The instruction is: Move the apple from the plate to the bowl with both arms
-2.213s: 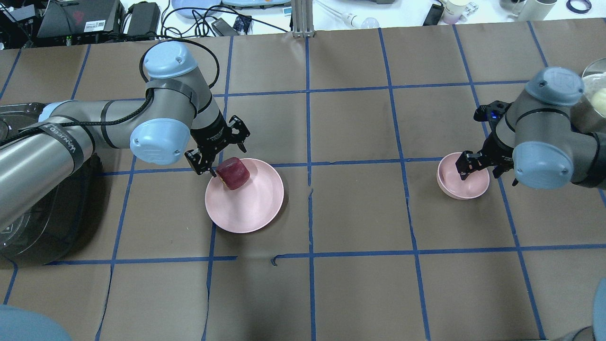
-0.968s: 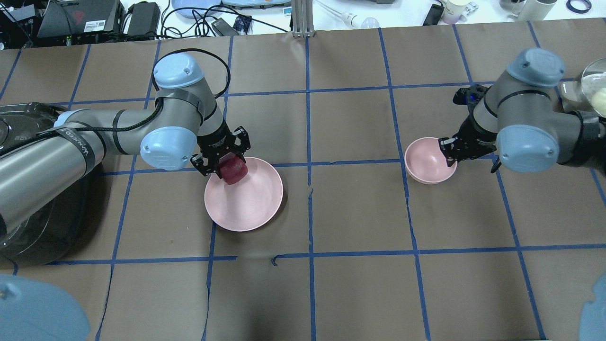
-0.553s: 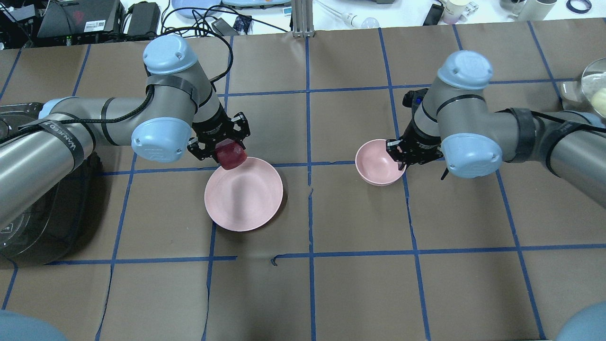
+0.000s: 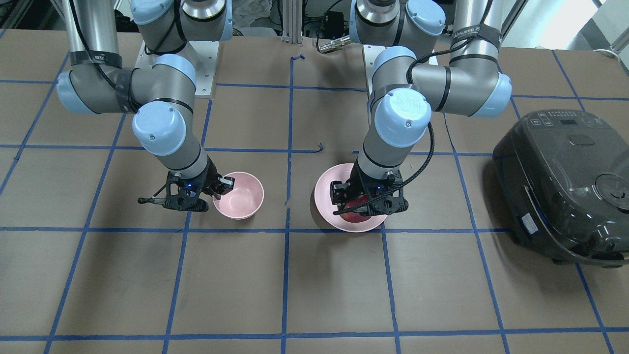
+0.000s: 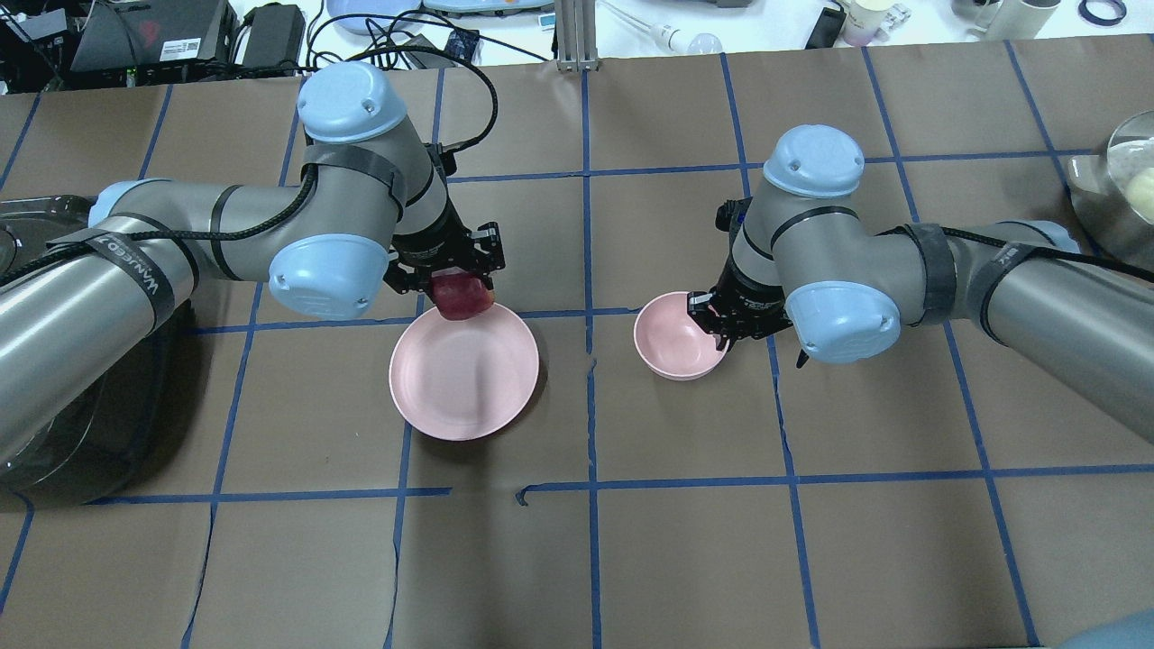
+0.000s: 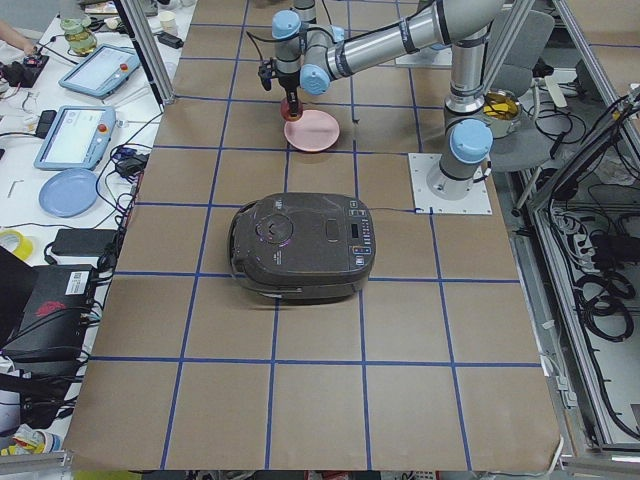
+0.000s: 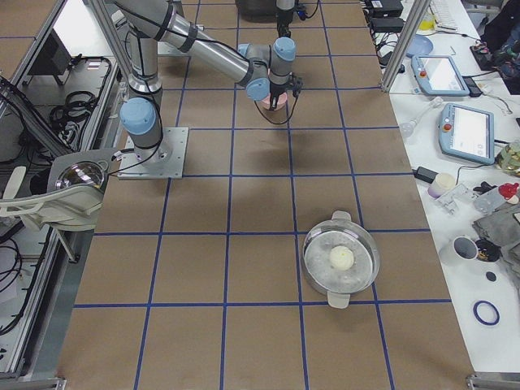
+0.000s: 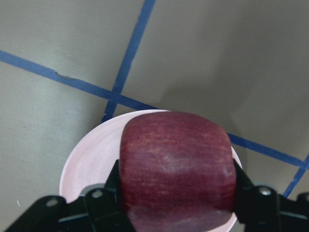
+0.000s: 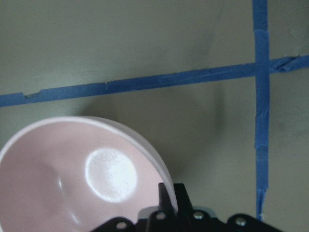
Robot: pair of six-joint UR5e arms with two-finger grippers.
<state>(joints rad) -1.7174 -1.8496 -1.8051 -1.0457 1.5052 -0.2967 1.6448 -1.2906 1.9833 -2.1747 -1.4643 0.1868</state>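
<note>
My left gripper (image 5: 448,276) is shut on the dark red apple (image 5: 463,299) and holds it in the air over the far rim of the pale pink plate (image 5: 464,383). The left wrist view shows the apple (image 8: 176,164) between the black fingers, with the plate (image 8: 91,159) below it. My right gripper (image 5: 712,321) is shut on the right rim of the small pink bowl (image 5: 672,341), just right of the plate. The bowl (image 9: 72,169) is empty in the right wrist view. I cannot tell whether the bowl touches the table.
A black rice cooker (image 4: 560,187) stands on the robot's left end of the table. A lidded metal pot (image 7: 341,260) stands at the far right end. Brown paper with blue tape lines covers the table (image 5: 685,541).
The left gripper shut on the apple and lifted it off the plate, toward the plate's far rim. The right gripper moved the bowl leftward, from the right side to next to the plate.
</note>
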